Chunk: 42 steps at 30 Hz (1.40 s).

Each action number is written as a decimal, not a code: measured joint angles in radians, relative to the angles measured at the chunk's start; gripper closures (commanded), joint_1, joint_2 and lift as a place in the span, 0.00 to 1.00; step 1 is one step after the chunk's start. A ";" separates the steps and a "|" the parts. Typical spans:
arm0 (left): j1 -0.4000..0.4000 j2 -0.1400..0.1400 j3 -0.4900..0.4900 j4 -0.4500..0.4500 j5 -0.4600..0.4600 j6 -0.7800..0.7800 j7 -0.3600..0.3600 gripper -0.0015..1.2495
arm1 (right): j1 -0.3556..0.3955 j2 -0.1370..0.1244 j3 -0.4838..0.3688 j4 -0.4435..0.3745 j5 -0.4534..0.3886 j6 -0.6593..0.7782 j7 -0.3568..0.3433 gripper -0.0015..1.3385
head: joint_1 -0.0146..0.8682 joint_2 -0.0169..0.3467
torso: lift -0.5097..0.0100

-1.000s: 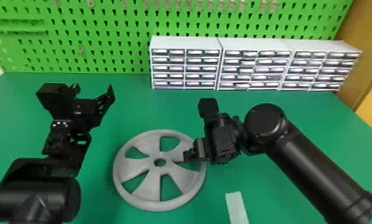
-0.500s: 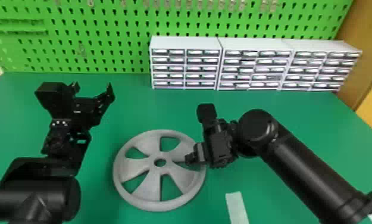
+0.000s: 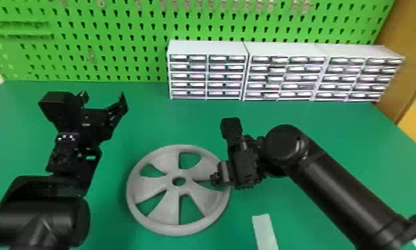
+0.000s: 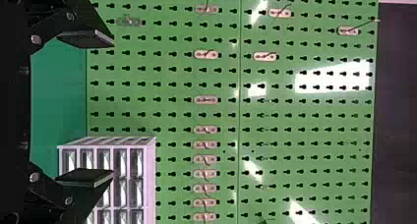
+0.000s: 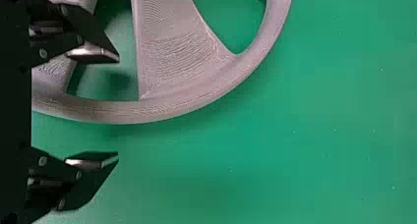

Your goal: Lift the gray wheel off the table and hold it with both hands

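The gray wheel [image 3: 170,199] lies flat on the green table in the head view. At its right rim is my right gripper [image 3: 218,178]; in the right wrist view that gripper [image 5: 118,108] is open, one finger over a gap between spokes and the other outside the rim of the wheel [image 5: 172,62]. Behind and left of the wheel, apart from it, stands my left gripper [image 3: 104,99] in the head view. The left wrist view shows this gripper [image 4: 110,108] open with nothing between its fingers.
White drawer cabinets [image 3: 283,50] line the back of the green table [image 3: 143,119], before a green pegboard [image 3: 123,60]. A pale strip [image 3: 265,232] lies on the table right of the wheel, near the front.
My right arm has shifted a little, its wrist joint swinging slightly left and down in the head view, with its gripper still at the wheel's right rim. The left arm and wheel look unmoved.
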 measured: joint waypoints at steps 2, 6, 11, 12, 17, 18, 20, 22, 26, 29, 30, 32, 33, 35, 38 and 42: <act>0.000 0.000 0.000 0.000 0.000 -0.001 0.000 0.26 | 0.001 0.000 -0.002 0.000 -0.002 0.001 0.000 0.55 | 0.82 0.09 | 0.79; 0.000 0.000 -0.001 0.000 0.000 -0.002 0.000 0.26 | 0.001 0.000 -0.006 0.000 -0.007 0.003 0.000 0.75 | 0.82 0.09 | 0.79; 0.000 0.000 -0.002 0.000 -0.001 -0.002 0.000 0.26 | 0.001 0.001 -0.009 0.000 -0.009 0.006 0.000 0.81 | 0.82 0.09 | 0.79; 0.000 0.000 -0.002 0.000 -0.001 -0.002 0.000 0.26 | 0.001 0.001 -0.009 0.000 -0.009 0.008 0.000 0.85 | 0.82 0.09 | 0.79; -0.001 0.000 -0.003 0.000 -0.001 -0.002 0.000 0.26 | 0.002 0.002 -0.013 0.002 -0.009 0.013 0.000 0.92 | 0.82 0.09 | 0.79; -0.001 0.000 -0.003 0.000 -0.001 -0.002 0.000 0.26 | 0.002 0.002 -0.013 0.002 -0.009 0.014 0.000 0.92 | 0.82 0.09 | 0.79; -0.001 0.000 -0.003 0.000 -0.002 -0.002 0.000 0.26 | 0.001 0.002 -0.015 0.004 -0.009 0.017 0.000 0.92 | 0.82 0.09 | 0.79; -0.001 0.000 -0.003 0.000 -0.002 -0.002 0.000 0.26 | 0.001 0.002 -0.016 0.004 -0.007 0.021 0.000 0.92 | 0.82 0.09 | 0.79; 0.000 0.000 -0.003 0.000 -0.002 -0.002 0.000 0.26 | -0.001 0.002 -0.017 0.005 -0.004 0.026 0.000 0.92 | 0.82 0.09 | 0.79; 0.000 0.000 -0.003 0.000 -0.002 -0.002 0.000 0.26 | -0.002 0.002 -0.018 0.005 -0.001 0.027 0.000 0.92 | 0.82 0.09 | 0.79; 0.000 0.000 -0.003 0.000 -0.002 -0.002 0.000 0.26 | -0.003 0.002 -0.019 0.005 0.000 0.027 0.000 0.92 | 0.82 0.09 | 0.79; 0.000 0.000 -0.003 0.000 -0.002 -0.002 0.000 0.26 | -0.004 0.003 -0.020 0.005 0.001 0.028 0.000 0.92 | 0.82 0.09 | 0.79; 0.000 0.000 -0.003 0.000 -0.002 -0.002 0.000 0.26 | -0.004 0.003 -0.021 0.005 0.002 0.028 0.000 0.92 | 0.82 0.09 | 0.79; 0.000 0.000 -0.003 0.000 -0.002 -0.002 0.000 0.26 | -0.005 0.004 -0.023 0.005 0.003 0.028 0.000 0.92 | 0.82 0.09 | 0.79; 0.000 0.000 -0.003 0.000 -0.002 -0.002 0.000 0.26 | -0.004 0.005 -0.030 0.001 0.004 0.028 0.000 0.92 | 0.82 0.09 | 0.79; 0.001 0.000 -0.003 0.000 -0.002 -0.002 0.000 0.26 | 0.003 0.006 -0.041 -0.013 0.010 0.022 0.000 0.92 | 0.82 0.09 | 0.79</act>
